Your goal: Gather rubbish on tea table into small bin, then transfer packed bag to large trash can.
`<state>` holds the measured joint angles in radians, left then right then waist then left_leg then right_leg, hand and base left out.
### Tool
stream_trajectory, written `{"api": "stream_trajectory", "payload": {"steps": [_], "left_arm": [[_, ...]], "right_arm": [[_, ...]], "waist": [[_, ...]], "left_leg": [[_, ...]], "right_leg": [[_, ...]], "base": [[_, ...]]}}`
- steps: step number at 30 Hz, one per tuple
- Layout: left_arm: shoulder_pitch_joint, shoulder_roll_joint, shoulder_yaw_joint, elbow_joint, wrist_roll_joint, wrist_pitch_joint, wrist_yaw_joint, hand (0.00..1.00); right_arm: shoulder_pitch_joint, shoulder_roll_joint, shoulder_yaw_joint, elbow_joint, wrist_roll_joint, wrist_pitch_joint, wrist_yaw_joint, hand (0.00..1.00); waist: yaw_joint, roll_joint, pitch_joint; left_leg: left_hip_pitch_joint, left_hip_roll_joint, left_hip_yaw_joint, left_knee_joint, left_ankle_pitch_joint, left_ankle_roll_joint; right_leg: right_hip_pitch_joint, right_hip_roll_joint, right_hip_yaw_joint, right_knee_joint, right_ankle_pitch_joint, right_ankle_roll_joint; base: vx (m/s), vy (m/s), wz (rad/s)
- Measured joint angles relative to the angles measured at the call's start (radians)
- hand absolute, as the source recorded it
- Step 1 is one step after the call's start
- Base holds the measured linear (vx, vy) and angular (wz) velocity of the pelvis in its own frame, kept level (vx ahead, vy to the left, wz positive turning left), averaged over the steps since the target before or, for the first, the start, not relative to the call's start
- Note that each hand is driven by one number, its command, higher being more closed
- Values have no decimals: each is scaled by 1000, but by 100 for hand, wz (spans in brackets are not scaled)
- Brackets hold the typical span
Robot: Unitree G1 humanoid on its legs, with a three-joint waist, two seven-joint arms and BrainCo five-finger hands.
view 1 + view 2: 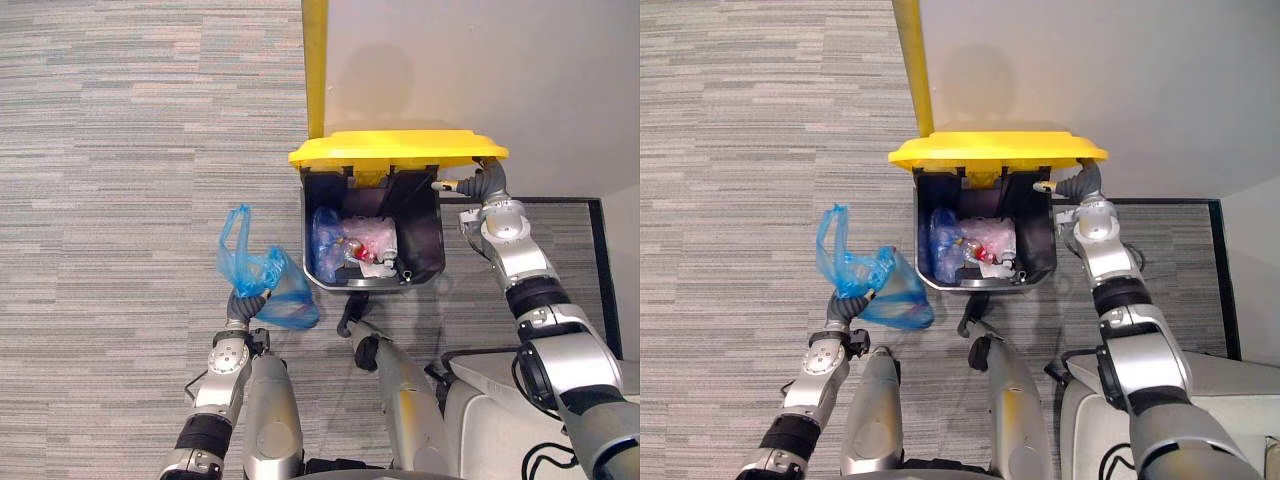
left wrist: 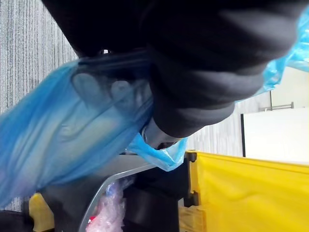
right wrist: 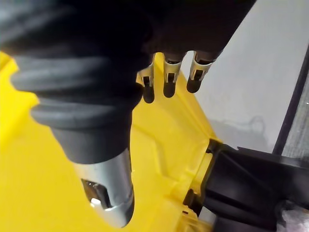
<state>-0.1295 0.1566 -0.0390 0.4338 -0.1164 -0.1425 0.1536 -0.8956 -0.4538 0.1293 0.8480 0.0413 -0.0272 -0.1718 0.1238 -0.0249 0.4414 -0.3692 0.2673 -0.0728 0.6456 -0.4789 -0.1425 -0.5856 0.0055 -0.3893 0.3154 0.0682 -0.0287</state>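
Nearest the robot, low left, a blue bag [image 1: 272, 282] hangs at the left hand [image 1: 243, 303], just beside the can [image 1: 428, 240], likely ready to drop in; the fingers are closed on it; farther, the right hand [image 1: 468, 186] props the yellow lid [image 1: 400, 148] open with straight fingers [image 3: 168, 79].
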Motion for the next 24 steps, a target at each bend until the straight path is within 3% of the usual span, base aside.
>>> {"api": "stream_trajectory", "payload": {"steps": [10, 12, 24], "left_arm": [[-23, 42, -13, -76, -29, -17, 1, 100], [-47, 48, -30, -103, -31, -24, 2, 100], [-167, 52, -157, -320, -92, -69, -1, 100]], "right_arm": [[-84, -7, 50, 40, 6, 0, 1, 0], [-109, -16, 60, 41, 9, 0, 1, 0], [-219, -95, 79, 59, 86, -2, 1, 0]], "waist": [[2, -2, 33], [4, 2, 45], [-7, 9, 73]], "left_leg": [[10, 3, -5, -7, 1, 1], [13, 0, -5, -8, 27, 4], [14, -61, 9, 0, 57, -12]], "right_leg": [[31, 9, 3, -37, 31, 13], [35, 7, 4, -39, 38, 3], [29, -55, 31, -8, 46, -8]], "base": [[-2, 10, 4], [18, 37, 2], [16, 78, 3]]}}
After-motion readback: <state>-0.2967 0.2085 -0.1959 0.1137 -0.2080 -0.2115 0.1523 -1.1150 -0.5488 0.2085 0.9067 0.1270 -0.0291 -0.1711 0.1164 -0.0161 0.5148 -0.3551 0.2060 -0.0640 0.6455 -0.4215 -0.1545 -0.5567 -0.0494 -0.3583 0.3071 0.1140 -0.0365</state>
